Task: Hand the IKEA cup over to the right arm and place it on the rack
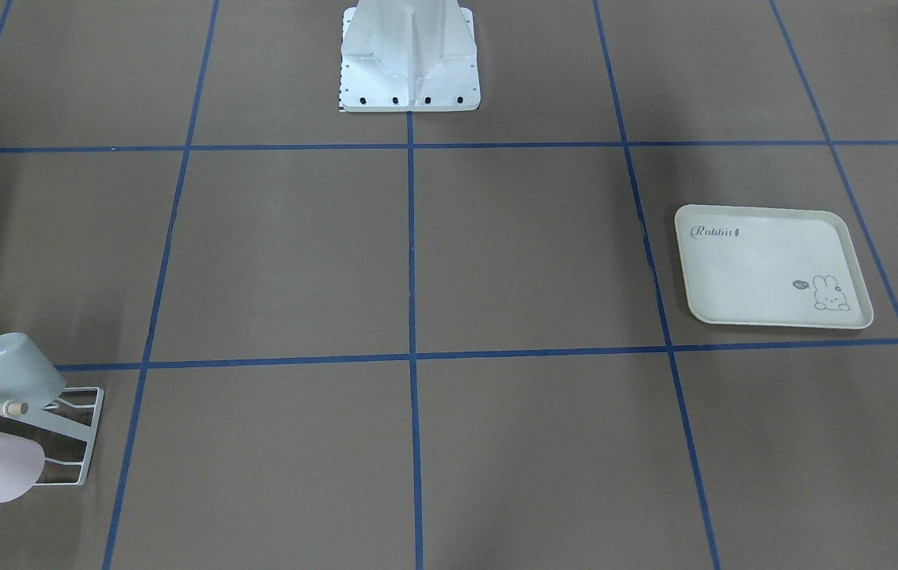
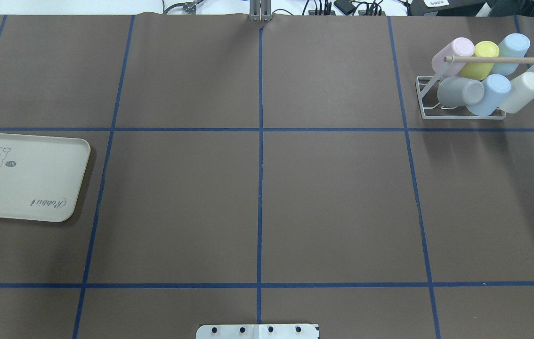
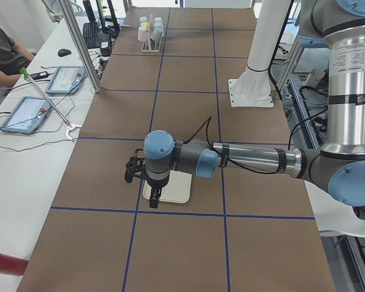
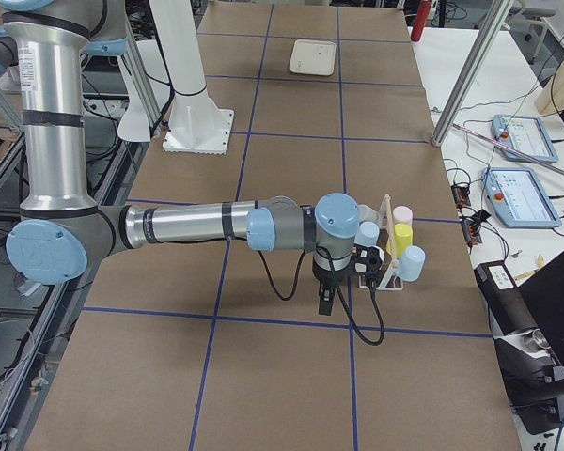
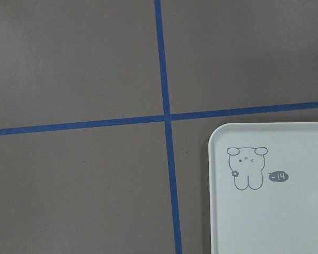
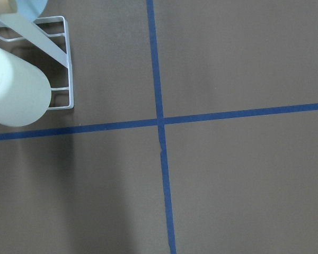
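Observation:
The white wire rack (image 2: 420,99) with its wooden rod (image 2: 493,60) stands at the far right of the table. Several pastel IKEA cups lie tilted on its prongs, among them a pink cup (image 2: 453,54), a grey cup (image 2: 460,92) and a cream cup (image 2: 523,92). The right wrist view shows the rack's corner (image 6: 42,39) and the cream cup (image 6: 13,90). My right gripper (image 4: 326,299) hangs just beside the rack (image 4: 390,268). My left gripper (image 3: 153,196) hangs over the tray. Both show only in side views, so I cannot tell whether they are open or shut.
A cream rabbit-print tray (image 2: 27,188) lies at the left edge with nothing on it. The white robot base (image 1: 409,71) stands at the middle of the table's near edge. A bench with tablets (image 3: 24,112) and a seated person (image 3: 0,52) runs along the far side.

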`<control>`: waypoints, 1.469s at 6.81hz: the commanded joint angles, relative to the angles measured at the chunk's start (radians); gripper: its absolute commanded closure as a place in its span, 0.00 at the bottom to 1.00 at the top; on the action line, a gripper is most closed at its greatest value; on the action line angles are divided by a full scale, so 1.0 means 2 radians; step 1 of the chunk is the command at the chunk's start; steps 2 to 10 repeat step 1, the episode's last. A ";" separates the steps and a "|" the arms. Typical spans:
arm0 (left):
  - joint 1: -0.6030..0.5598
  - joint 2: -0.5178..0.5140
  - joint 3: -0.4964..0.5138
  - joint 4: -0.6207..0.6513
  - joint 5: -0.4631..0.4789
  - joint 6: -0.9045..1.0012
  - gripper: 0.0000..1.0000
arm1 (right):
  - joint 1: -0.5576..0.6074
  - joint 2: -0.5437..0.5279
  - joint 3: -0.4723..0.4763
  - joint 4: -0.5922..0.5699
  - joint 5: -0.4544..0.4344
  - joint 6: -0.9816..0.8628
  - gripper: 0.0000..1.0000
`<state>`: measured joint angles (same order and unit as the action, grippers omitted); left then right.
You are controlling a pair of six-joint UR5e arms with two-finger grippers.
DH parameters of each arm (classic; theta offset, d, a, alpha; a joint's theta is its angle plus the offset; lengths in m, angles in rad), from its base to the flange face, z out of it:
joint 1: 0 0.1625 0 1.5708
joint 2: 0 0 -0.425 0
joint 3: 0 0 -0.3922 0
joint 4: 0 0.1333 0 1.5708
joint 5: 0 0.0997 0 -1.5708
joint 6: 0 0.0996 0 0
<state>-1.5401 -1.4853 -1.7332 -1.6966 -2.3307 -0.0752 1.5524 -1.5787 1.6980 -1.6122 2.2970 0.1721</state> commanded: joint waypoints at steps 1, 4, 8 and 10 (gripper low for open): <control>0.000 -0.001 0.000 0.000 0.000 0.000 0.00 | 0.000 -0.001 0.000 0.000 0.000 0.000 0.00; 0.000 -0.001 0.000 0.000 0.000 0.000 0.00 | 0.000 -0.001 0.000 0.000 0.000 0.000 0.00; 0.000 -0.001 0.000 0.000 0.000 0.000 0.00 | 0.000 -0.001 0.000 0.000 0.000 0.000 0.00; 0.000 -0.001 0.000 0.000 0.000 0.000 0.00 | 0.000 -0.001 0.000 0.000 0.000 0.000 0.00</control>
